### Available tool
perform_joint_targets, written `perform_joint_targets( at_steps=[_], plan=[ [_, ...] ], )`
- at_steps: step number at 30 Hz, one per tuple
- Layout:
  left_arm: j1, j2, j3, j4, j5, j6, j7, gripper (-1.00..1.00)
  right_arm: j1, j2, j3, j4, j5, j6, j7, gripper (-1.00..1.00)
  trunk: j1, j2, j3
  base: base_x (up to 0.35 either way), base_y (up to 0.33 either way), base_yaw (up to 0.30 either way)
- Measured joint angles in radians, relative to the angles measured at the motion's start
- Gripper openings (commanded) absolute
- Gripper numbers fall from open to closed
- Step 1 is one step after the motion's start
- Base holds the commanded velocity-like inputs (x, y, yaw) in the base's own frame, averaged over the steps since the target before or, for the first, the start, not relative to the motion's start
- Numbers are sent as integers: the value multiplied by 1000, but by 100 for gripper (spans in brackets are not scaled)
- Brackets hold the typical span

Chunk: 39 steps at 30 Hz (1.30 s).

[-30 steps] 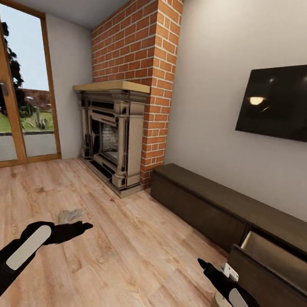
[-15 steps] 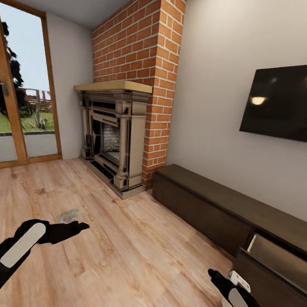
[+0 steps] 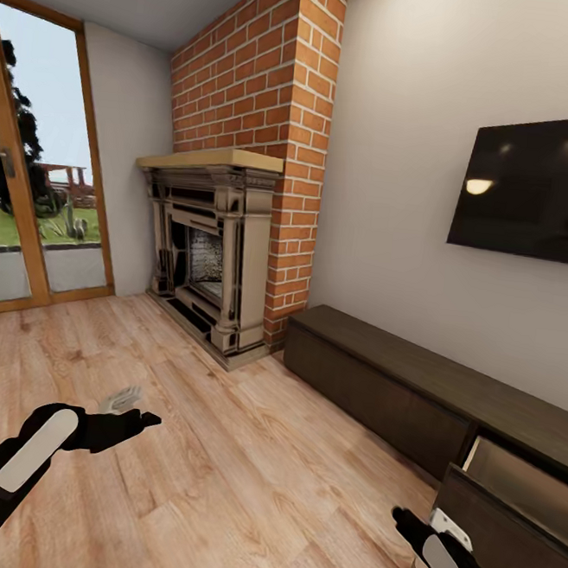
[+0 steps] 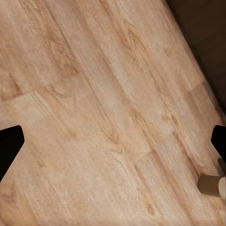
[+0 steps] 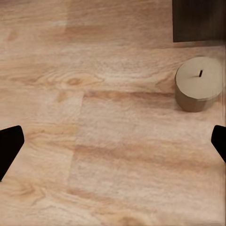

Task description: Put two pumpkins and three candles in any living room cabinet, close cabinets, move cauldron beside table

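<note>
**Both grippers spread wide and empty over the floor**

The right gripper (image 5: 113, 141) is spread wide, holding nothing; a candle (image 5: 199, 84) stands on the wooden floor (image 5: 108, 113) just beside the dark cabinet (image 3: 412, 392), whose drawer (image 3: 520, 493) is open. The left gripper (image 4: 113, 141), equally wide and empty, reaches forward, low.

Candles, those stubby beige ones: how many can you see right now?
1: a short beige-grey wax candle stands upright on the wooden floor beside the open dark-brown cabinet drawer. Others may be hidden.
</note>
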Motion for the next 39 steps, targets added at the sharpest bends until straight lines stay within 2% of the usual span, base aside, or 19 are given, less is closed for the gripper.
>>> perform_joint_targets(
  at_steps=[2,4,8,18,22,27,29,33,36,37,39],
  plan=[
    [0,0,0,0,0,0,0,100,0,0,-1,14,-4,1,-21,100,0,0,0,205,0,0],
    [0,0,0,0,0,0,0,100,0,0,-3,72,-7,-4,-64,100,0,0,0,211,0,0],
    [0,0,0,-4,0,0,0,100,0,0,2,129,-18,-19,-91,100,0,0,0,68,0,0],
    [0,-1,0,-22,4,0,0,100,0,-1,2,133,-20,-32,-95,100,0,0,0,7,0,0],
    [0,-1,-1,-36,5,1,-1,100,0,-2,1,130,-17,-79,-96,100,0,0,0,0,0,0],
    [0,-1,-1,-41,9,2,-1,100,0,-2,-1,128,-13,-119,-94,100,19,-35,-16,0,0,0],
    [0,0,-1,-41,21,2,-2,100,0,-2,-2,127,-11,-140,-92,100,27,-49,-22,0,0,0],
    [0,1,-1,-41,69,13,-2,100,1,-1,-2,127,-10,-177,-91,100,42,-77,-34,0,0,0],
    [0,1,1,-41,100,59,-3,100,1,-2,-2,126,-9,-188,-89,100,54,-98,-44,0,0,0],
    [0,1,6,-41,121,87,-10,100,1,-2,-2,126,-9,-194,-89,100,58,-105,-47,0,0,0],
    [0,2,15,-39,140,106,-30,100,1,-2,-2,126,-9,-201,-89,100,65,-119,-53,0,0,0]
  ],
)
